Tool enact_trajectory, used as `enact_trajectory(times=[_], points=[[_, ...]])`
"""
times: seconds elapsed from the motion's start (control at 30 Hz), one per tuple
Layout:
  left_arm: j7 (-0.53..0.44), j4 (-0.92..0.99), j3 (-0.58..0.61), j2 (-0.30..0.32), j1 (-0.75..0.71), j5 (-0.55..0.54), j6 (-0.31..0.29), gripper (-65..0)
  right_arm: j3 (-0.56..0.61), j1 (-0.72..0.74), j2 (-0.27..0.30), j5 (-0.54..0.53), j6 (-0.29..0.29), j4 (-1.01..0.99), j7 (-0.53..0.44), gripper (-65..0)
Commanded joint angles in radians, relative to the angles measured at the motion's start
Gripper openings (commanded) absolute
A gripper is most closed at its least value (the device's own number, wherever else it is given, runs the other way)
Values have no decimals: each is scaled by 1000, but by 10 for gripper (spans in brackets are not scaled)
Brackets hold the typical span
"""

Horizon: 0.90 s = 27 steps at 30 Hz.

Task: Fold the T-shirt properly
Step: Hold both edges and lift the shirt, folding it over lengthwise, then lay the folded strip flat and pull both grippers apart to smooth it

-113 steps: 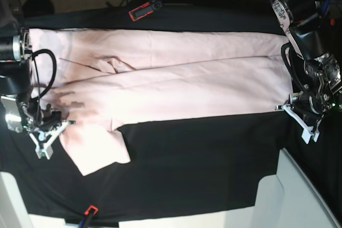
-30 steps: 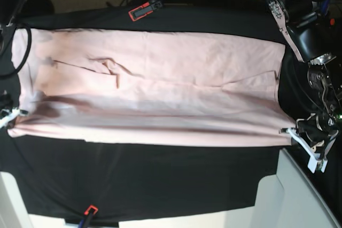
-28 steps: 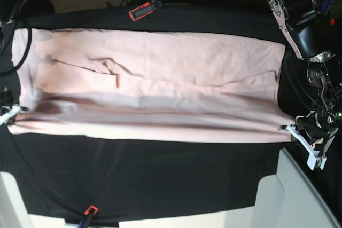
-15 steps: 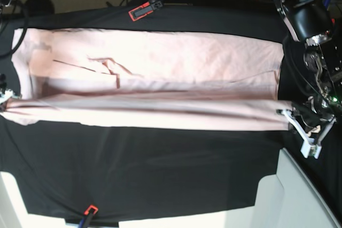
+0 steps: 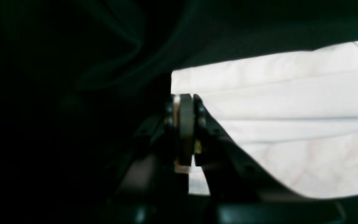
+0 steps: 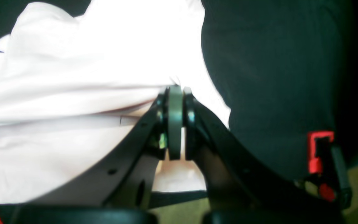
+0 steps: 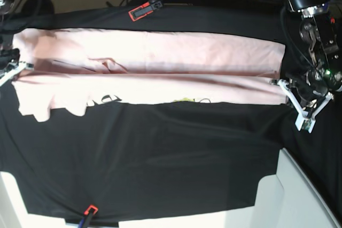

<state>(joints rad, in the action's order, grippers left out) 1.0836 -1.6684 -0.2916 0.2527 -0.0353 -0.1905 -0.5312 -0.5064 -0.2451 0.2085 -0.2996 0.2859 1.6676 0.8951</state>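
Right gripper (image 7: 17, 67) clenched on shirt (image 7: 160, 89), base view's left.
Pale pink T-shirt spread across black cloth (image 7: 176, 158), near layer lifted and drawn taut between both grippers; loose flaps hang below at left, bits of black print and yellow-green graphic (image 7: 184, 100) exposed along lower edge. Far layer lies flat behind. At right, the shirt's other end is pinched by left gripper (image 7: 283, 85), also clenched.
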Motion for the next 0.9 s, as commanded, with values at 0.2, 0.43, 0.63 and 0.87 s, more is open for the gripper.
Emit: enact_trajectory(times=[0.2,0.43,0.63,0.87], points=[[-13,-32,2,17,-65,4,9,-650,-8,-23,19,1,-6,13,-14,-650],[-15,-25,4,17,-110,7,10,-650,-7,-40,16,1,-6,-51,-12,-650],[-15,-22,4,17,-113,9,10,-650,-5,-41,16,1,-6,-125,-21,-650],[-16,46,5,17,-120,9,12,-650,-2,-43,16,1,-6,-136,-18,-650]])
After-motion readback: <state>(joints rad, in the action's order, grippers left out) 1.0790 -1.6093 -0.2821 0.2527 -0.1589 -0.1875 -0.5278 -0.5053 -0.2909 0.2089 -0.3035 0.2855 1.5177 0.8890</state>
